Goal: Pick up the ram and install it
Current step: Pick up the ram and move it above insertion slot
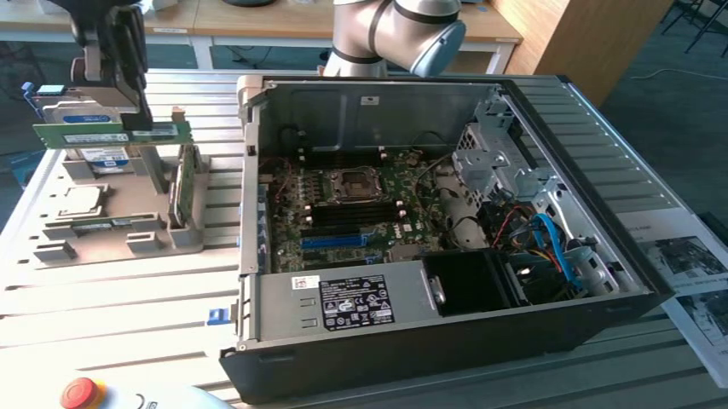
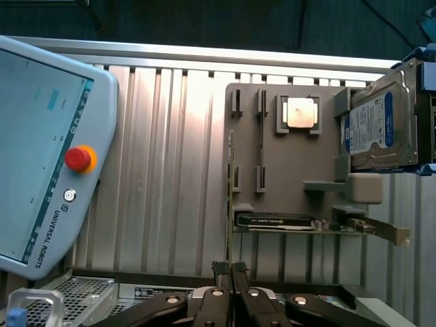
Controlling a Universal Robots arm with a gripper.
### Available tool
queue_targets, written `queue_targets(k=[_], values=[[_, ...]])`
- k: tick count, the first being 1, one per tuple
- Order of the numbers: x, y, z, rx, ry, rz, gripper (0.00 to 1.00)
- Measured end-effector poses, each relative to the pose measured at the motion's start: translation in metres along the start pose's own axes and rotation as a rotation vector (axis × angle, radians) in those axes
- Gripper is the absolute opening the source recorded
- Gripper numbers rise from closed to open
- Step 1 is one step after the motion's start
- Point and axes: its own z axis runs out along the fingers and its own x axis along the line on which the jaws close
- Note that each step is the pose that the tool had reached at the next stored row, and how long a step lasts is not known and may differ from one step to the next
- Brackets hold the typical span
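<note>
The ram (image 1: 108, 134), a long green stick with a white sticker, hangs level above the grey parts holder (image 1: 114, 234) at the exterior view's left. My gripper (image 1: 136, 126) is shut on it from above. In the wrist view the ram (image 2: 229, 191) appears edge-on as a thin line running out from between my closed fingertips (image 2: 228, 267). The open computer case (image 1: 444, 341) lies at the exterior view's right of the holder. The green motherboard (image 1: 393, 192) sits inside it, with dark memory slots (image 1: 341, 223) near its middle.
The holder (image 2: 293, 177) carries a hard drive (image 2: 378, 129), a processor chip (image 2: 300, 112) and a graphics card (image 2: 276, 221). A teach pendant (image 2: 41, 150) with a red stop button lies on the slatted table. The arm's base (image 1: 398, 34) stands behind the case.
</note>
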Motion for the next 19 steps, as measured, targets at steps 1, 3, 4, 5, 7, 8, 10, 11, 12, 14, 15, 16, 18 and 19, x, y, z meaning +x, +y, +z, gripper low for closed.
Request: queue_targets(k=[1,3,4,5,7,8,10,11,12,14,15,16,18,19], values=[[0.000,-0.0013,-0.0001,-0.0003,0.0000,0.002,0.12],[0.001,-0.0039,-0.0002,-0.0014,-0.0002,0.004,0.12],[0.001,-0.0052,-0.0003,-0.0027,-0.0004,0.004,0.12],[0.001,-0.0065,-0.0007,-0.0052,-0.0004,0.004,0.12],[0.002,-0.0092,-0.0016,-0.0117,-0.0006,0.004,0.12],[0.003,-0.0104,-0.0021,-0.0151,-0.0008,0.004,0.12],[0.004,-0.0131,-0.0026,-0.0212,-0.0010,0.004,0.12],[0.004,-0.0147,-0.0027,-0.0237,-0.0012,0.004,0.12],[0.005,-0.0162,-0.0028,-0.0263,-0.0012,0.004,0.12],[0.005,-0.0173,-0.0029,-0.0270,-0.0012,0.004,0.12],[0.005,-0.0173,-0.0029,-0.0271,-0.0011,0.004,0.12],[0.005,-0.0173,-0.0029,-0.0271,-0.0013,0.004,0.12],[0.005,-0.0174,-0.0029,-0.0271,-0.0011,0.004,0.12],[0.005,-0.0176,-0.0029,-0.0271,-0.0012,0.004,0.12]])
